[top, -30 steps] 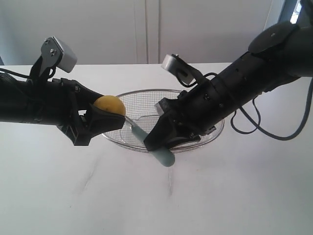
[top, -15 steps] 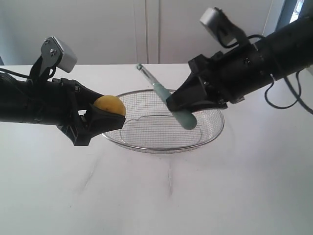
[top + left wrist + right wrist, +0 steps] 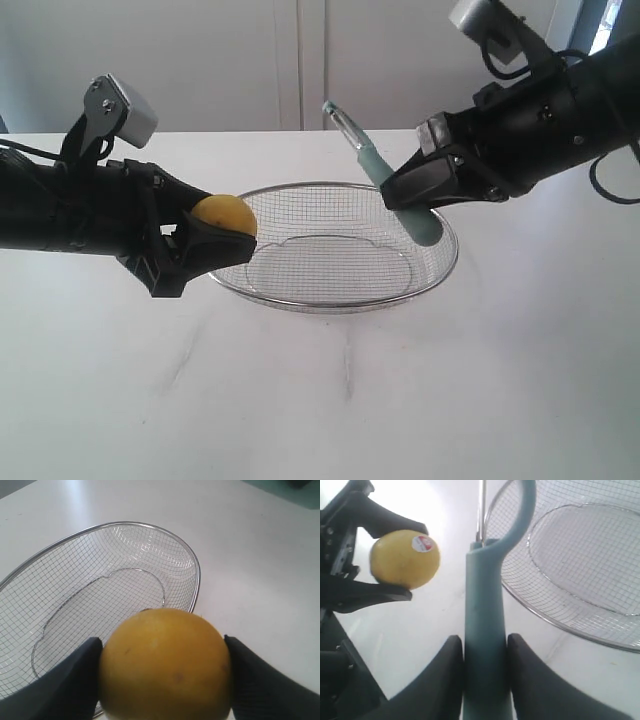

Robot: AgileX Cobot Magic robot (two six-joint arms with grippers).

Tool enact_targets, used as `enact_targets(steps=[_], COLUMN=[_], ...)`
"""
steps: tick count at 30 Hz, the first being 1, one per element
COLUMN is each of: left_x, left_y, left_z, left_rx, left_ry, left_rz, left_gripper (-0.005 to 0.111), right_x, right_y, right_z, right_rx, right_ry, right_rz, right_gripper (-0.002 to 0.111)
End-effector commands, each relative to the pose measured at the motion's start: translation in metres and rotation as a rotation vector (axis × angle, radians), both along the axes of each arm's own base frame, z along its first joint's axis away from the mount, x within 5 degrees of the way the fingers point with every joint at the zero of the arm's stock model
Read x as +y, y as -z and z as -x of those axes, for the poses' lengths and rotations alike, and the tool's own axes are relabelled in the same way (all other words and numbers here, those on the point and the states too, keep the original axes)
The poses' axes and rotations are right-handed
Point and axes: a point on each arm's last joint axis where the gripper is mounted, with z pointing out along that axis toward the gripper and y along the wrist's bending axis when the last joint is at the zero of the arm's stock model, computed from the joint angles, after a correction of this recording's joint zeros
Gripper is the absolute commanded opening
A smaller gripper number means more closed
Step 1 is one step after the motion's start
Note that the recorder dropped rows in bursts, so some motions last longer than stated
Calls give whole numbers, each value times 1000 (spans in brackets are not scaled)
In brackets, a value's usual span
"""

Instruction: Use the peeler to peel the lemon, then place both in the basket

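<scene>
The yellow lemon (image 3: 224,214) hangs just left of the basket's rim, pinched between the fingers of my left gripper (image 3: 212,238), which is shut on it. In the left wrist view the lemon (image 3: 165,664) fills the gap of the left gripper (image 3: 164,667). My right gripper (image 3: 400,188) is shut on the teal handle of the peeler (image 3: 375,167), held up over the right half of the wire basket (image 3: 440,270), blade end pointing up and left. In the right wrist view the peeler (image 3: 485,625) sits in the right gripper (image 3: 485,655), with the lemon (image 3: 404,559) and basket (image 3: 580,630) beyond.
The white table (image 3: 320,400) stretches in front of the basket. A pale wall stands behind. Cables hang from the right arm at the far right.
The right gripper has lifted the peeler from low beside the lemon up and to the right, above the basket. The left gripper and lemon have stayed still.
</scene>
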Motion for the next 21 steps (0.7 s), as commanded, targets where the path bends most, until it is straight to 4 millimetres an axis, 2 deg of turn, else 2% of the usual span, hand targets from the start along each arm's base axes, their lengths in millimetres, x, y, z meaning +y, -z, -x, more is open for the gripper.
enact_targets(steps=[1, 13, 21], left_x=[-2, -2, -2], left_y=[-2, -2, -3], left_z=[2, 2, 2], left_rx=[11, 11, 13], left_ry=[5, 5, 14], left_rz=[34, 34, 38], left_gripper=[0, 0, 0], right_x=[-5, 4, 33], right_y=[14, 54, 72], right_z=[-6, -22, -15], right_rx=[21, 200, 267], right_ry=[57, 41, -62], right_rz=[19, -11, 8], right_gripper=[0, 0, 0])
